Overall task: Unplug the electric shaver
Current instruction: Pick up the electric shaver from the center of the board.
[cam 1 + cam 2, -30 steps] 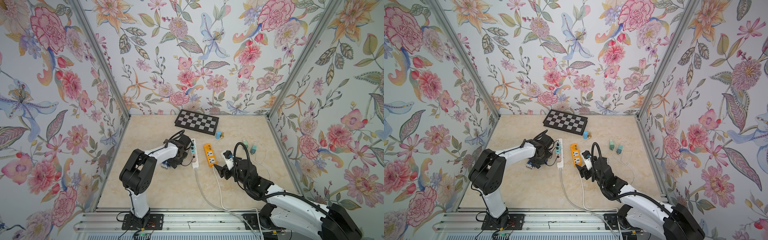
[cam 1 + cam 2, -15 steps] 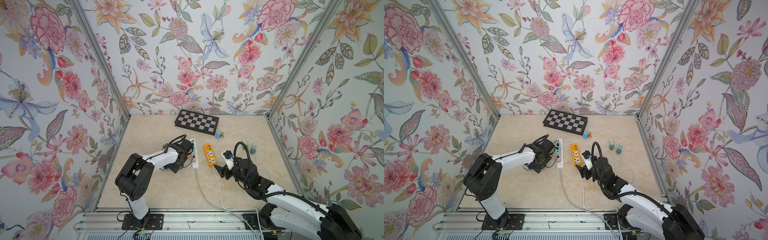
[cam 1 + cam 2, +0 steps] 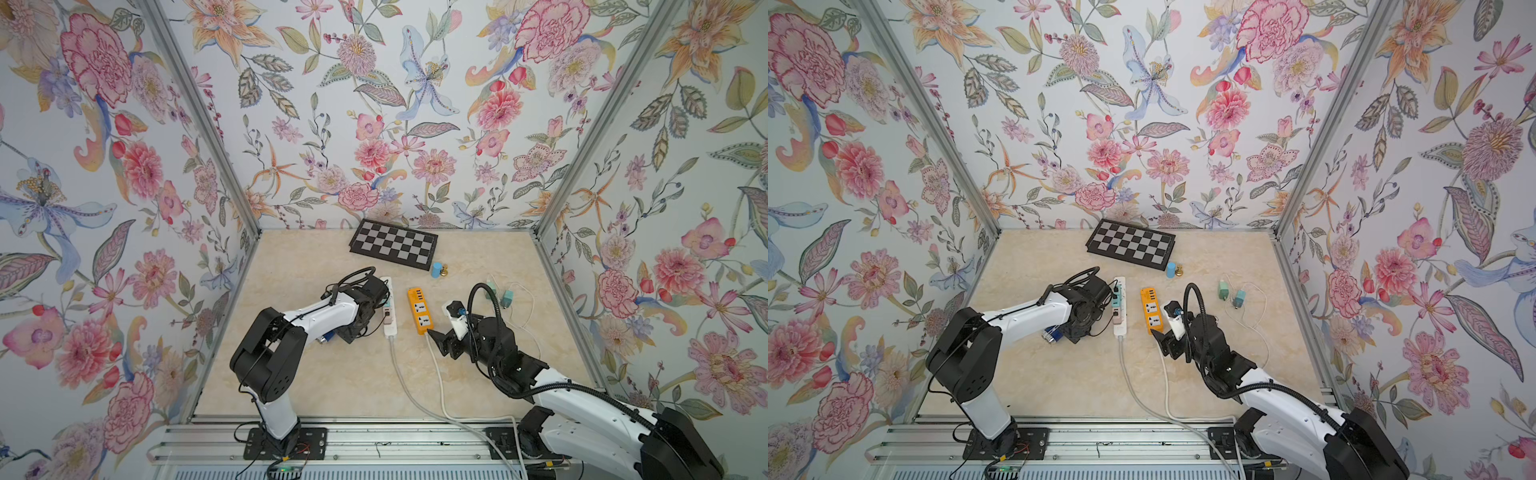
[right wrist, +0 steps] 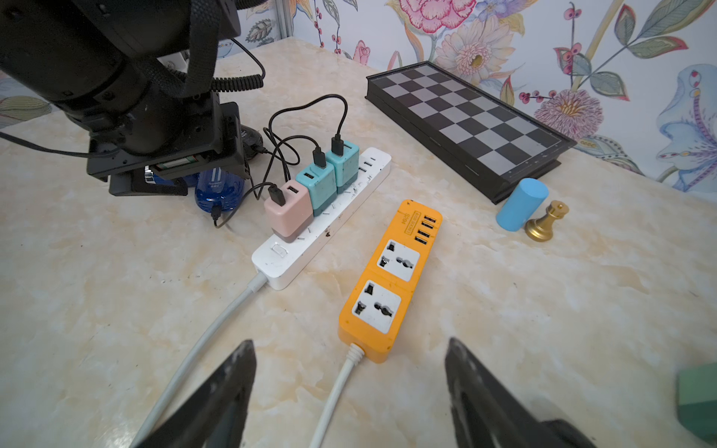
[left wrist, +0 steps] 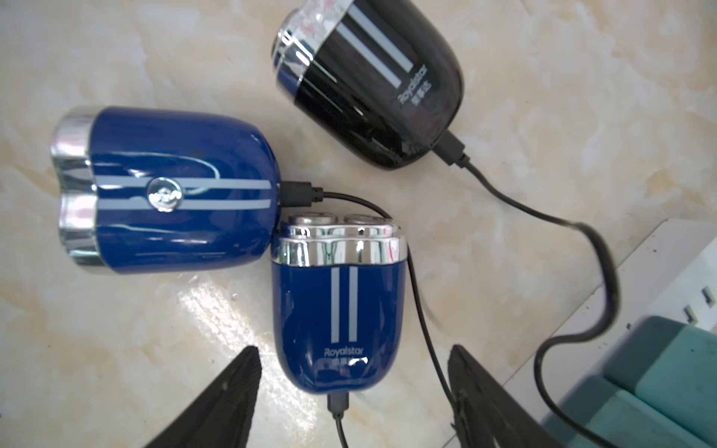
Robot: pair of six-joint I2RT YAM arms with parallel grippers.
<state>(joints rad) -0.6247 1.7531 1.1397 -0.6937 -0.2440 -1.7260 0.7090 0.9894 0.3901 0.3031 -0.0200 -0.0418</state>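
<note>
1. Blue shaver (image 5: 337, 310) lies on the desk (image 5: 543, 97), with the charging cable (image 5: 341, 419) still plugged into its base.
2. Left hand (image 5: 351, 349) straddles that end, fingers apart and gripping nothing.
3. Right hand (image 4: 348, 341) is spread and empty, by the orange power strip (image 4: 388, 271).
4. The unplugging itself is still to be done.
</note>
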